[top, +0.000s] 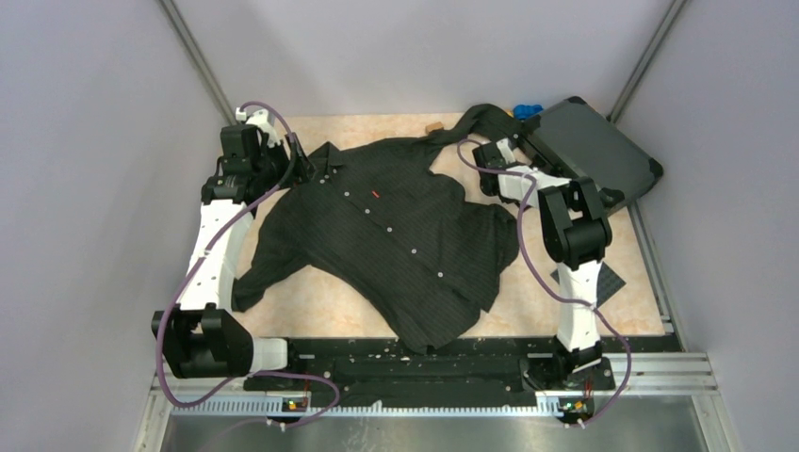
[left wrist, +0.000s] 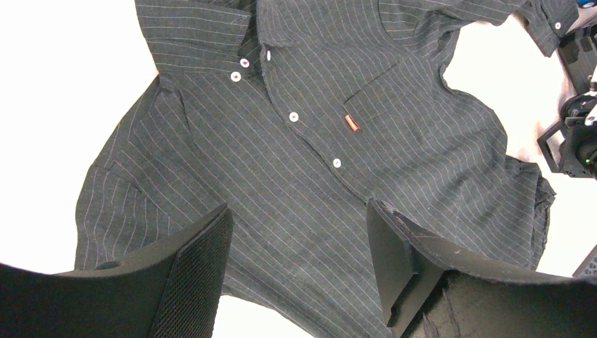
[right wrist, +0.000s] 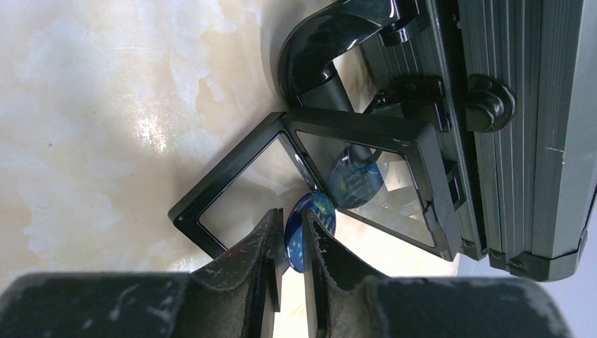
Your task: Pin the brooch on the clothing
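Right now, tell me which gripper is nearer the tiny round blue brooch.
Right. The right gripper pinches the brooch beside the dark hard case; the left gripper hangs open above the black pinstriped shirt, well away from it.

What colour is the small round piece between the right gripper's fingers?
The brooch is dark blue with lighter specks; the right wrist view shows it best.

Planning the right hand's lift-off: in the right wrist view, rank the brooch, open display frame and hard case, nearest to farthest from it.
1. brooch, between the right hand's fingers.
2. open display frame, just past the fingertips.
3. hard case, behind the frame, at right.
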Robot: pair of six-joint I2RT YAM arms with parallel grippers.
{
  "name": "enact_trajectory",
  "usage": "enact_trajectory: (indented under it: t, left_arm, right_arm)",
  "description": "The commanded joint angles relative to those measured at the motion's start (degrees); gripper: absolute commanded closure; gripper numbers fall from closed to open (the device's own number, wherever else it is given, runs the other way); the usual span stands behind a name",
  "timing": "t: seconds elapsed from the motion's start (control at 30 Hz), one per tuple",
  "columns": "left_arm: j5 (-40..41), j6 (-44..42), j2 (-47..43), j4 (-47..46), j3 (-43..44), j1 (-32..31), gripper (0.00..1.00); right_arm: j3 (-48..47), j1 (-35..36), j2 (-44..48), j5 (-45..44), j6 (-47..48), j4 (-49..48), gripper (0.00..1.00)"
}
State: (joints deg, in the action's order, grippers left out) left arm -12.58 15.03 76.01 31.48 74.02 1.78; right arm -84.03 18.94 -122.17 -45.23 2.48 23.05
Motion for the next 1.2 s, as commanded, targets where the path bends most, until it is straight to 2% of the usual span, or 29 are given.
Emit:
enact_trajectory:
  t: [0.0,0.4,0.77,1.17]
  left_arm:
    - [-0.47,-0.51,-1.39,-1.31,0.07,0.05,0.26]
    - [-0.45,-0.45,-1.83,-1.49,-0.05,-0.01,0.26]
    - [-0.18,-0.44,-2.01,-1.6,-0.11,-0.02,0.26]
    - [-0.36,-0.37,-2.06,-1.7,-0.32,-0.01,0.26]
  right_arm:
    - [0.04,-0.43,-1.31,-2.09,1.18,-1.17,0.84]
    - [0.23,-0.37,-0.92,-3.1,2.33,-1.93,1.0]
    - [-1.02,1.46,3.48,-4.68,4.11,-3.67,1.0]
    - [0.18,2.82,9.8,-0.9,0.78,-2.82,1.0]
